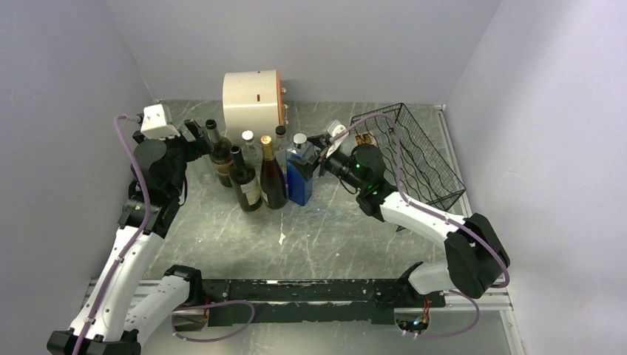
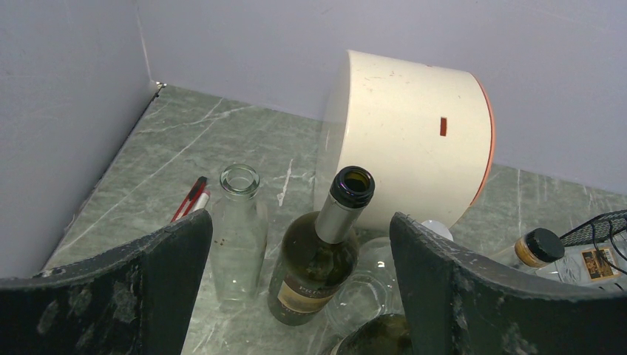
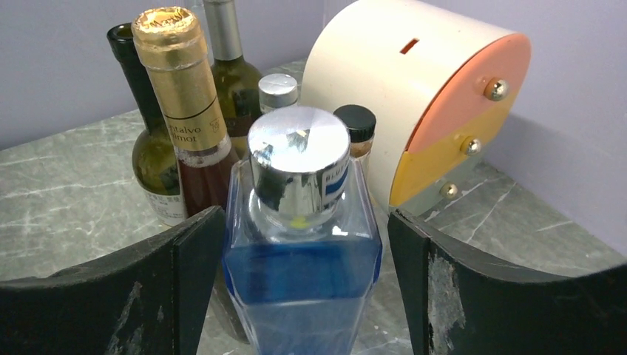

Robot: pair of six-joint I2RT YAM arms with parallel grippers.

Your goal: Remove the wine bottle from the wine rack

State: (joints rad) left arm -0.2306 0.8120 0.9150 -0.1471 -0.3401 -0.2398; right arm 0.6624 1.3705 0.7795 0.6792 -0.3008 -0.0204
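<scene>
Right claw (image 1: 319,158), marbled table (image 1: 333,233), lilac walls (image 1: 333,44).

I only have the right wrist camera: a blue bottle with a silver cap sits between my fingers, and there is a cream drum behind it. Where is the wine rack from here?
Observer: The wine rack is to the right of the blue bottle, near the right wall. Your camera faces away from it.
Operator: Is the bottle's base down on something?
Observer: Yes, it stands upright on the table, at the right end of a group of bottles.
Operator: Where is the other arm?
Observer: The left gripper is open and holds nothing. It is at the far left of that group, facing an uncapped green bottle.
</scene>
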